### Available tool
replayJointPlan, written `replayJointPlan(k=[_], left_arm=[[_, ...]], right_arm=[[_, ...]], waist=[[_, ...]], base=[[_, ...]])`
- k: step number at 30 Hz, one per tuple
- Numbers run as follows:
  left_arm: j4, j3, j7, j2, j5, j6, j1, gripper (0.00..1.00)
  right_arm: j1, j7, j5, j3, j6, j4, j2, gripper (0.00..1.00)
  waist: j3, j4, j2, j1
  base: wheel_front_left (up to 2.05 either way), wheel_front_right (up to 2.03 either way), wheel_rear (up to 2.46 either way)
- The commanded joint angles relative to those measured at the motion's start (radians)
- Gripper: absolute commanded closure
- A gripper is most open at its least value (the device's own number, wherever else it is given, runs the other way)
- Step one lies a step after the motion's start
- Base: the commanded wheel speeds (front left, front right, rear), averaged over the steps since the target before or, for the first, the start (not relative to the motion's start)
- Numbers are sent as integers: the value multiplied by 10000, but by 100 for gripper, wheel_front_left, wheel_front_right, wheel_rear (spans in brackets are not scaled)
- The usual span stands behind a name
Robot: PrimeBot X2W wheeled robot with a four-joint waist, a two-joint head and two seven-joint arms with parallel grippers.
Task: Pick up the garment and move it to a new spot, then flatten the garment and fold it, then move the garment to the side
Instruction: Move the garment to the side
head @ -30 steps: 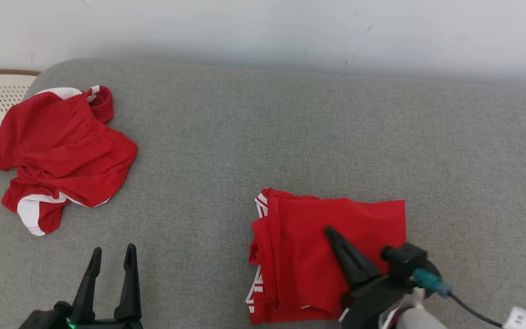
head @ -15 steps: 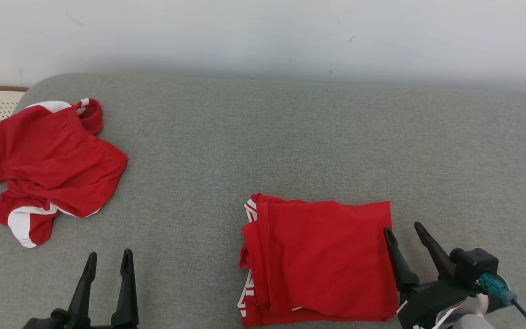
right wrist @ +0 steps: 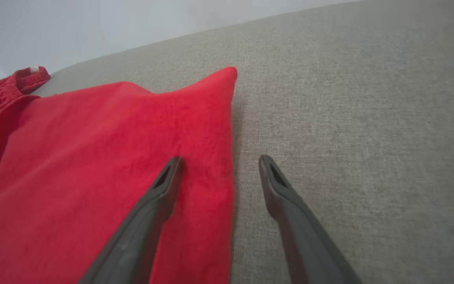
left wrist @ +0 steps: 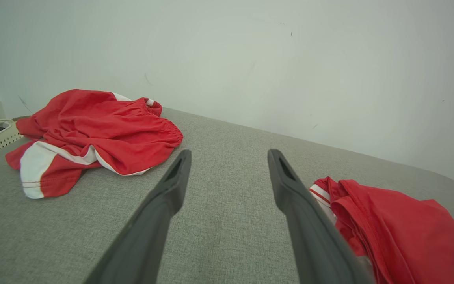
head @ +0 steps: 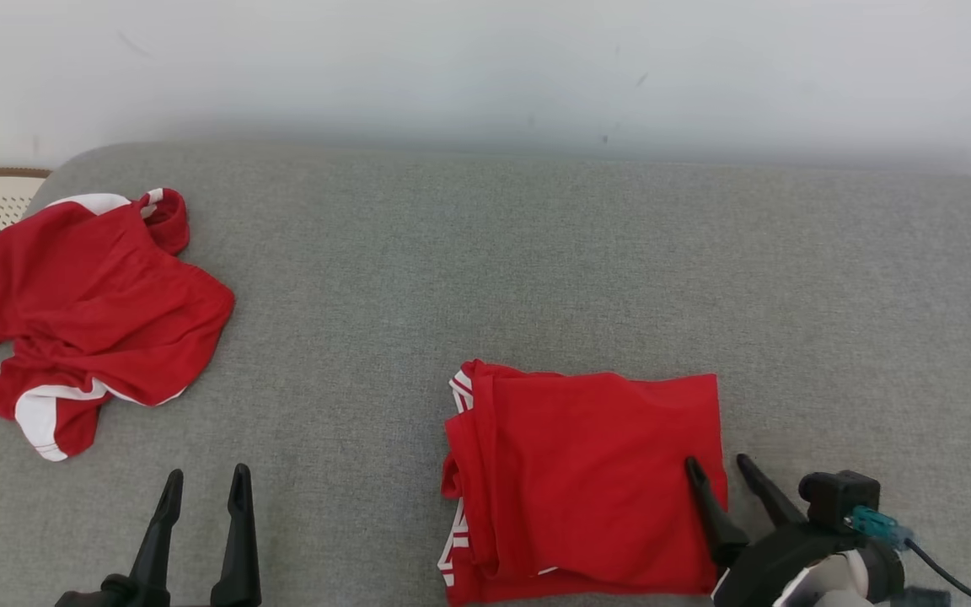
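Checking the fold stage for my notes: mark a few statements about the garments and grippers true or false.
1. The folded red garment lies on the grey cushion. True.
2. The right gripper is shut on it. False: its jaws are open, straddling the garment's right edge.
3. The left gripper is open and holds nothing. True.
4. The crumpled red-and-white garment lies on top of the folded one. False: it lies apart, at the cushion's far left.

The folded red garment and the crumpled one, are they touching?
Apart. The head view shows a wide stretch of bare grey surface between the folded garment and the crumpled garment.
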Motion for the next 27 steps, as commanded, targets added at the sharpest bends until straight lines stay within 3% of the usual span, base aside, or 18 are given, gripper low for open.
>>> replayJointPlan(k=[1, 10, 11, 12, 27], left_arm=[[-40, 2, -39, -4, 92, 39, 37, 0], [-15, -32, -39, -4, 354, 65, 67, 0], [-20, -16, -39, -4, 349, 66, 76, 0], [-31, 2, -39, -4, 353, 84, 97, 0], [86, 274, -39, -2, 541, 141, 22, 0]], right_arm=[[-162, 124, 296, 197, 5, 196, 16, 0], [-697, 822, 1711, 1515, 5, 861, -58, 0], [-733, 871, 1825, 1669, 5, 880, -87, 33], [-821, 924, 2056, 1918, 5, 908, -163, 100], [-2307, 139, 2150, 2324, -2, 1298, -1025, 100]], waist=[[26, 52, 0, 0], [122, 188, 0, 0], [126, 184, 0, 0], [129, 167, 0, 0], [181, -97, 0, 0]], base=[[0, 0, 0], [0, 0, 0], [0, 0, 0], [0, 0, 0], [0, 0, 0]])
